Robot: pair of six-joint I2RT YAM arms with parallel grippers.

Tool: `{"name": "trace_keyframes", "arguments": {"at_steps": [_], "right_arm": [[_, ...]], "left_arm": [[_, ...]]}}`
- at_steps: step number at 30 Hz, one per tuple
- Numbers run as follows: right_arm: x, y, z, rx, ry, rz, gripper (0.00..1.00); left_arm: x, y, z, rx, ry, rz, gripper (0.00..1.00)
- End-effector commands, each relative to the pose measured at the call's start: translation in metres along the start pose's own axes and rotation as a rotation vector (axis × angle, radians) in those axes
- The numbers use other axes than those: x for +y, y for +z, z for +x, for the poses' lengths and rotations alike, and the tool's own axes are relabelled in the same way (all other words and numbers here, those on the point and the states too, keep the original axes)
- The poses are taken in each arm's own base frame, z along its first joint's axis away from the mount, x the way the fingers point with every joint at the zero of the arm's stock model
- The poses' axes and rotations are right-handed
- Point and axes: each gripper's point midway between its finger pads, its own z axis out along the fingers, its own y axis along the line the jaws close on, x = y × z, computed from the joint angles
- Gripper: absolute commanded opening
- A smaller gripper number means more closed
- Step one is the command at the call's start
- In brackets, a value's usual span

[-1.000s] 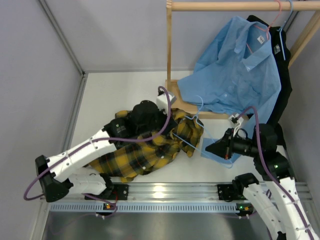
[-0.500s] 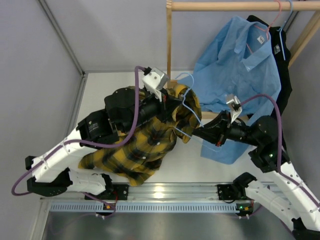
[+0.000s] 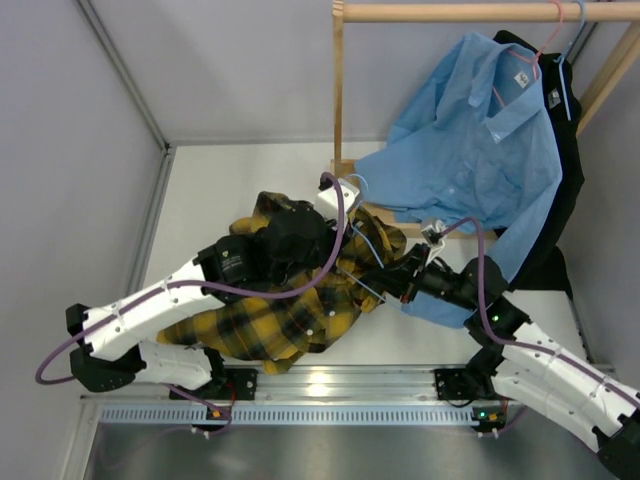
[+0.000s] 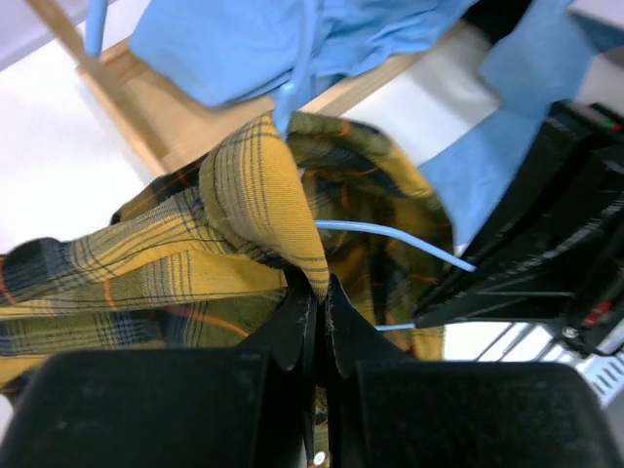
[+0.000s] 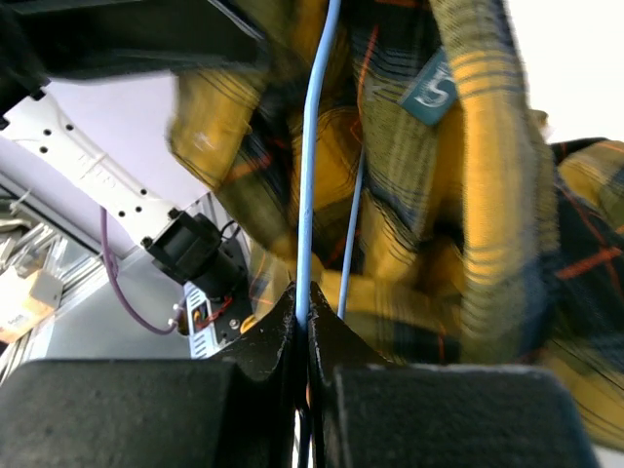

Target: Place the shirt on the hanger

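Note:
The yellow-and-black plaid shirt [image 3: 290, 310] hangs bunched between my two arms above the white table. My left gripper [image 3: 345, 215] is shut on a fold of the shirt [image 4: 263, 195] near its top. The thin pale-blue hanger [image 3: 372, 248] sits partly inside the shirt, its hook near the left wrist. My right gripper [image 3: 392, 280] is shut on a bar of the hanger [image 5: 310, 175], with plaid cloth [image 5: 487, 195] draped around it. A second hanger wire [image 4: 390, 236] shows in the left wrist view.
A wooden rack [image 3: 340, 100] stands at the back right. A plain light-blue shirt [image 3: 470, 150] on a pink-red hanger [image 3: 545, 40] and a black garment [image 3: 572, 150] hang from it, the blue shirt's hem close behind my grippers. Grey walls [image 3: 70, 150] enclose the left side.
My left gripper rose with the shirt, then came back down and slightly right. My right gripper pushed left toward the shirt with the hanger, and the shirt now hangs a little higher than at first.

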Motion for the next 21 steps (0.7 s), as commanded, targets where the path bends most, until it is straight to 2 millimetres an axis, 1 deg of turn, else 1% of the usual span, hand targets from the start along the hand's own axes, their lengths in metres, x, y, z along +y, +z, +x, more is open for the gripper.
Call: {"name": "trace_keyframes", "arguments": {"at_steps": [1, 4, 8, 9, 10, 11, 13, 16, 17, 19, 20, 21], "right_arm": [[0.038, 0.011, -0.042, -0.131, -0.131, -0.147, 0.0], [0.047, 0.009, -0.036, -0.115, -0.148, -0.202, 0.0], [0.053, 0.005, -0.035, -0.135, -0.169, -0.229, 0.0], [0.054, 0.005, -0.034, -0.135, -0.173, -0.23, 0.0], [0.055, 0.005, -0.035, -0.14, -0.176, -0.234, 0.0], [0.055, 0.005, -0.034, -0.143, -0.176, -0.23, 0.0], [0.056, 0.006, -0.033, -0.144, -0.182, -0.235, 0.0], [0.057, 0.008, -0.032, -0.145, -0.186, -0.236, 0.0], [0.055, 0.01, -0.032, -0.143, -0.188, -0.229, 0.0], [0.054, 0.012, -0.035, -0.153, -0.192, -0.219, 0.0], [0.051, 0.013, -0.038, -0.162, -0.193, -0.203, 0.0], [0.049, 0.014, -0.037, -0.164, -0.193, -0.193, 0.0]], "left_arm": [[0.019, -0.013, -0.013, -0.086, -0.082, -0.091, 0.0], [0.038, -0.022, -0.013, -0.113, -0.091, -0.178, 0.0], [0.042, -0.026, -0.014, -0.119, -0.067, -0.185, 0.0], [0.045, -0.026, -0.012, -0.109, -0.067, -0.205, 0.0], [0.053, -0.029, -0.017, -0.121, -0.075, -0.254, 0.0], [0.057, -0.027, -0.015, -0.112, -0.078, -0.283, 0.0], [0.057, -0.028, -0.018, -0.116, -0.088, -0.29, 0.0], [0.036, -0.024, -0.02, -0.095, -0.067, -0.171, 0.0], [0.022, -0.021, -0.021, -0.077, -0.049, -0.096, 0.0], [0.003, -0.017, -0.019, -0.052, -0.023, 0.005, 0.02], [-0.011, -0.019, -0.02, -0.041, -0.008, 0.085, 0.09], [-0.016, -0.021, -0.021, -0.04, -0.002, 0.115, 0.32]]}}
